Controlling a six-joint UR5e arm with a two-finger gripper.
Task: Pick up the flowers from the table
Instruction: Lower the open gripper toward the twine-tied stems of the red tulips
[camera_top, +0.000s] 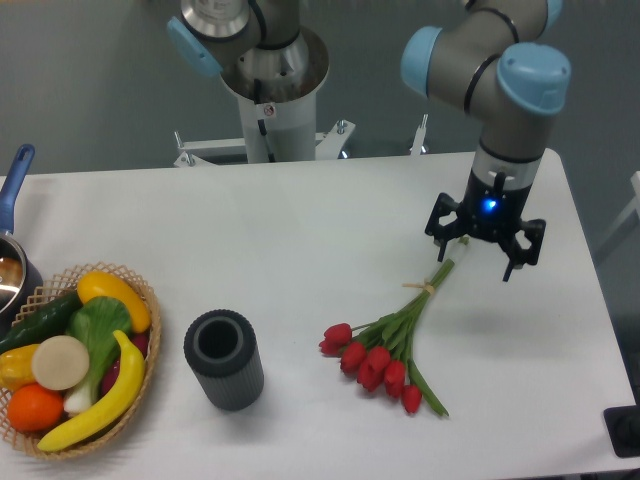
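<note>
Hovering over the stem tips, my pincer (478, 258) hangs with its jaws spread and nothing in them.

I see the grey-and-blue arm bent down from the upper right, wrist vertical, fingers pointing at the white rounded-corner desk (300, 230). The bunch of red tulip buds on green stems tied with a tan band (392, 340) lies flat, buds toward the near edge. Bare desk surrounds it; the dark ribbed cylinder (223, 358) and wicker fruit basket (140, 290) sit well apart to the left.

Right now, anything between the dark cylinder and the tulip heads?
No. In the camera view only bare table lies between the dark cylinder and the flowers.
</note>
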